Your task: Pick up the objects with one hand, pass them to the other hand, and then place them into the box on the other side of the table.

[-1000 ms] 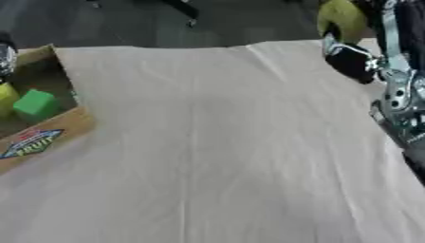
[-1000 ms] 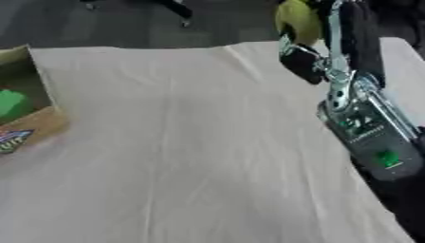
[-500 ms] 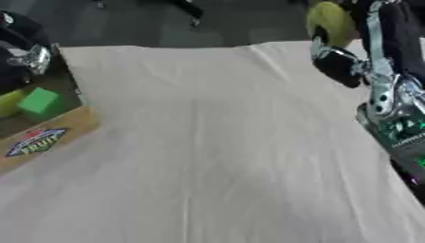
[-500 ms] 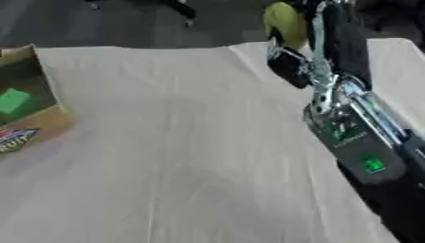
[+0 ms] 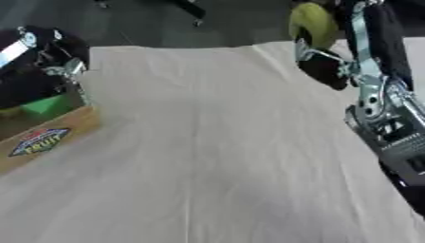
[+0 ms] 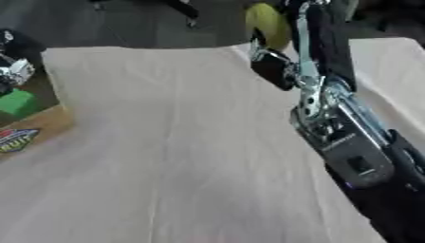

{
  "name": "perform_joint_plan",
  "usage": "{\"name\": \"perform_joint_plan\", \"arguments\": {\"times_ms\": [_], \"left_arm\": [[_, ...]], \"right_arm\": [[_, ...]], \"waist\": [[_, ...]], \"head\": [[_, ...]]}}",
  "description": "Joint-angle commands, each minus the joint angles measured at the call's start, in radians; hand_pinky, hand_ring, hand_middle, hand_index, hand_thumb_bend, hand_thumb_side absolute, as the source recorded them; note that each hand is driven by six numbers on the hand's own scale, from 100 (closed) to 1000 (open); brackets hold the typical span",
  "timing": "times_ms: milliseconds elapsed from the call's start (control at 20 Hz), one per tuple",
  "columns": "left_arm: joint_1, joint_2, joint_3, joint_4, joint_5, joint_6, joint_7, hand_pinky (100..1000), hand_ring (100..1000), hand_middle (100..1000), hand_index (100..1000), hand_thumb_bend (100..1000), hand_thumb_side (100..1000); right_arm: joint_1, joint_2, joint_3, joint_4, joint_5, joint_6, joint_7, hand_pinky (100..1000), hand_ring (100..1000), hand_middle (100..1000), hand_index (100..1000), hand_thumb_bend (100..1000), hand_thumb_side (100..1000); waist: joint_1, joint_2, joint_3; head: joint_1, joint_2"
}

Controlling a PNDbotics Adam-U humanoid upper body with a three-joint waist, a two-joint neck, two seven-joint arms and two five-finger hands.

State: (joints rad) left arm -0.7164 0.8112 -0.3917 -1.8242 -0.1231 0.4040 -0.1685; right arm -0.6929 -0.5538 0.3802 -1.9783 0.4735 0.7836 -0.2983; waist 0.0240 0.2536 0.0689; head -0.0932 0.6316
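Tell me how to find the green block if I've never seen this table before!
Start at the cloth-covered table and go to its left edge, where a brown cardboard box with a colourful label on its front stands. Look inside: the green block sits near the front wall. It is the only bright green, square-cornered thing there, just below the robot's black left hand.

A yellow-green rounded object (image 5: pixel 312 23) sits up at the far right, against the right robot hand (image 5: pixel 325 66). Over at the left edge, the cardboard box (image 5: pixel 51 135) stands open, a green block (image 5: pixel 43 105) inside, a colourful label on its near wall.
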Motion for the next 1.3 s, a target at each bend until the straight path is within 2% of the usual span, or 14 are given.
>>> {"name": "perform_joint_plan", "arguments": {"times_ms": [50, 650, 800, 1100, 1300], "left_arm": [[-0.027, 0.006, -0.010, 0.003, 0.007, -0.001, -0.017, 617, 689, 657, 810, 100, 742], [-0.078, -0.013, -0.083, 0.034, 0.009, -0.025, -0.055, 622, 691, 661, 811, 100, 742], [-0.096, -0.020, -0.100, 0.028, -0.006, -0.039, -0.055, 626, 692, 662, 810, 100, 715], [-0.125, -0.042, -0.131, 0.027, -0.035, -0.068, 0.003, 617, 679, 645, 793, 100, 637], [-0.137, -0.055, -0.153, 0.030, -0.018, -0.085, 0.044, 609, 674, 640, 789, 100, 644]], "right_arm": [[-0.026, -0.001, -0.001, -0.022, -0.023, -0.008, -0.003, 789, 542, 330, 525, 100, 100], [-0.053, 0.024, 0.064, -0.022, -0.110, -0.029, 0.036, 787, 539, 323, 524, 100, 100], [-0.057, 0.032, 0.083, -0.022, -0.123, -0.032, 0.051, 786, 538, 321, 524, 100, 100], [-0.062, 0.050, 0.106, -0.022, -0.147, -0.054, 0.062, 785, 536, 318, 523, 100, 100], [-0.067, 0.060, 0.119, -0.022, -0.156, -0.064, 0.068, 786, 535, 317, 522, 100, 100]], "waist": [[0.000, -0.031, -0.001], [0.003, -0.032, 0.003], [0.003, -0.033, 0.005], [0.003, -0.033, 0.009], [0.004, -0.033, 0.010]], "head": [[0.005, 0.003], [0.032, 0.003], [0.033, 0.002], [0.034, 0.002], [0.033, 0.004]]}}
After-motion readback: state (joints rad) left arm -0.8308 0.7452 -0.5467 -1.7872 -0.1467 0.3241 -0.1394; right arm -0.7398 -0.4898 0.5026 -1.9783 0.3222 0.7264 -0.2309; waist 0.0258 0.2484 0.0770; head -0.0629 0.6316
